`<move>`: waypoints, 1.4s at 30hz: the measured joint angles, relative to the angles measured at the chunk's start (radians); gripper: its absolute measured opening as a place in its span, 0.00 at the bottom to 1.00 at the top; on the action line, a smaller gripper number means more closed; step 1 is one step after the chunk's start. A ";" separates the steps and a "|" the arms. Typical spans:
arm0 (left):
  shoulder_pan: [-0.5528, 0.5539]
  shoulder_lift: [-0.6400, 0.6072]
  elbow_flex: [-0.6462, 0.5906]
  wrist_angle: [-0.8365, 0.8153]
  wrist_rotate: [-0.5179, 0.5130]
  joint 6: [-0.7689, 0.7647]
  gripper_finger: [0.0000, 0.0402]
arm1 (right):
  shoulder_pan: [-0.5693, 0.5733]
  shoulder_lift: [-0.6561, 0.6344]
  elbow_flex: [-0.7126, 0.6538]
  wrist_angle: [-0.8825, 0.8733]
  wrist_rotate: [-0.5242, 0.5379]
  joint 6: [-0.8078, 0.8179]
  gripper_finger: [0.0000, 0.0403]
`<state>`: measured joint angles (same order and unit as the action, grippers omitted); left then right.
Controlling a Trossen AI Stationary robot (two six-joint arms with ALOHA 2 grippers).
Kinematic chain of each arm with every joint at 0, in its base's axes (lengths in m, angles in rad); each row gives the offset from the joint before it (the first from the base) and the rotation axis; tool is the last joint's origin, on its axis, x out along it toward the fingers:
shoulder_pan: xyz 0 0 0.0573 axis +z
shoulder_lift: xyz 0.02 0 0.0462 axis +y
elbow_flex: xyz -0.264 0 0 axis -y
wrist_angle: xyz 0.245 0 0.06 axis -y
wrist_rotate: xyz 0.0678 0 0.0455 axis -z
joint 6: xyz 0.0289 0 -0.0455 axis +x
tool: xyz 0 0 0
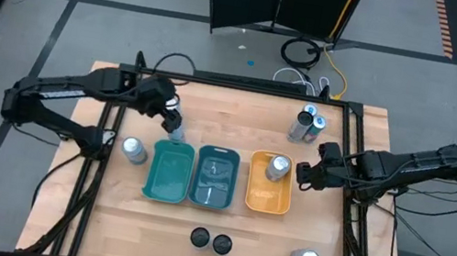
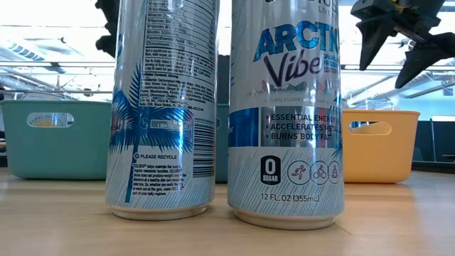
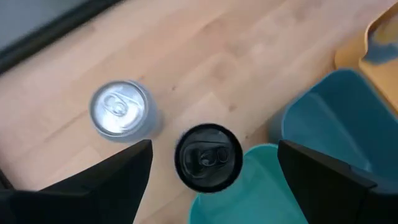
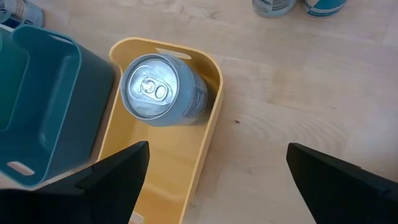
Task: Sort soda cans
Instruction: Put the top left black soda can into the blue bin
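Left gripper [image 3: 214, 171] was spread wide over the teal tray [image 1: 169, 172] rim, gripping nothing; a black-topped can [image 3: 208, 157] stood upright between its fingers, axis vertical. Right gripper [image 4: 217, 180] hung wide open, empty, beside the orange tray [image 4: 208, 127], where a silver can [image 4: 160, 90] stood upright just ahead.

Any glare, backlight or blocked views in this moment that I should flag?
Low view: two tall cans stand right at the lens and hide most of the table, and bright windows behind turn the right claw into a dark silhouette. Right wrist view: the silver can in the orange tray catches a bright sheen on its top. High view: even light, only soft shadows.
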<state>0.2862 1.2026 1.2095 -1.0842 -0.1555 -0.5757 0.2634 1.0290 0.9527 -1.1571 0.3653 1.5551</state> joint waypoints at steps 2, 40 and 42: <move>0.016 0.027 0.000 0.000 0.033 0.018 0.89 | 0.000 0.000 0.000 0.006 0.000 -0.002 0.93; 0.027 0.160 -0.043 -0.045 0.101 0.031 0.88 | 0.000 0.000 0.000 0.011 -0.001 -0.004 0.93; 0.027 0.159 -0.043 -0.044 0.100 0.031 0.86 | 0.000 0.000 0.000 0.016 -0.001 -0.004 0.93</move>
<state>0.3130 1.3620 1.1664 -1.1282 -0.0555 -0.5442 0.2634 1.0290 0.9531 -1.1416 0.3645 1.5511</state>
